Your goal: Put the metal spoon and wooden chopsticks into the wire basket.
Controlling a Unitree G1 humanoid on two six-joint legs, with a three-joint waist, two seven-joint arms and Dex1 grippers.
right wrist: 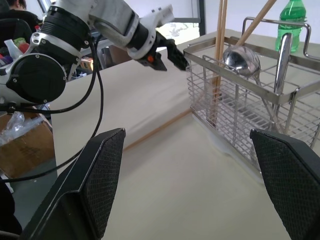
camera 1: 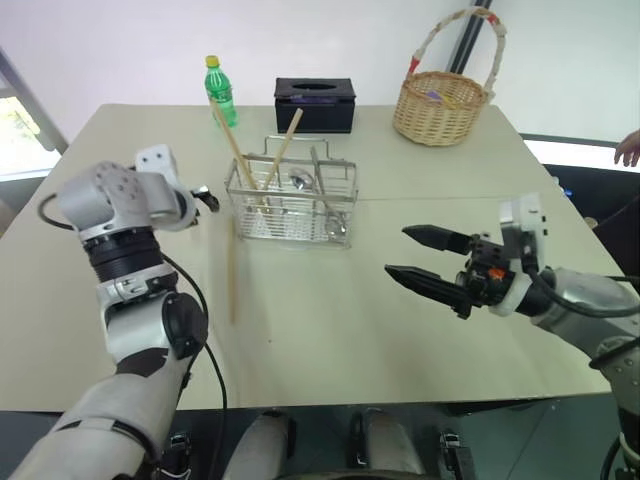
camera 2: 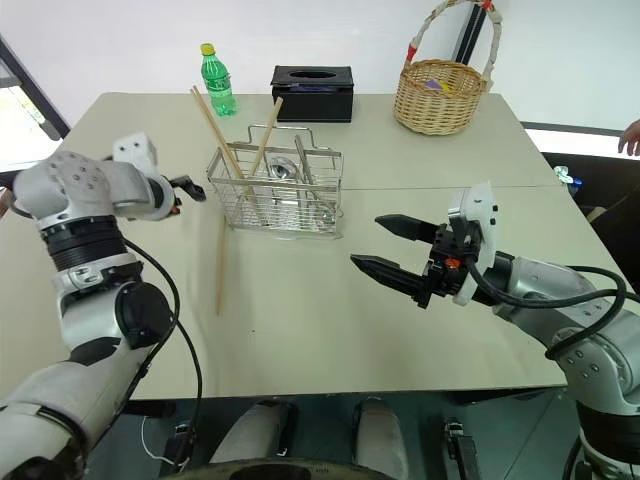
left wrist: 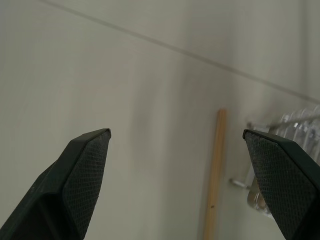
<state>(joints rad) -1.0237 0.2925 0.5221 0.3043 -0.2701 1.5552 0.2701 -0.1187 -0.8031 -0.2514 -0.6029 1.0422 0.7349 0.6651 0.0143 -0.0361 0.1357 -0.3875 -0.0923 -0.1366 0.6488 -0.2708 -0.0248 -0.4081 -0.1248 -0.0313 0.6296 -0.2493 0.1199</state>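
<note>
Two wooden chopsticks (camera 1: 238, 150) and the metal spoon (camera 1: 300, 183) are seen in the wire basket (camera 1: 291, 199); one chopstick (camera 1: 232, 272) lies on the table (camera 1: 340, 320). Left hand (camera 1: 205, 199) and right hand (camera 1: 420, 256) are spread apart, empty.

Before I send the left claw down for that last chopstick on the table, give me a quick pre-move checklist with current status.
1. Left claw open: ok, jaws wide apart and empty.
2. Loose chopstick reachable: ok, it lies flat on the table just left of the wire basket.
3. Claw lined up over it: not ok, the stick sits off to one side between the fingers.
4. Right claw out of the way: ok, open, empty, right of the basket.
5. Basket upright with two chopsticks and the metal spoon inside: ok.
6. Room in the basket for one more: ok.
</note>
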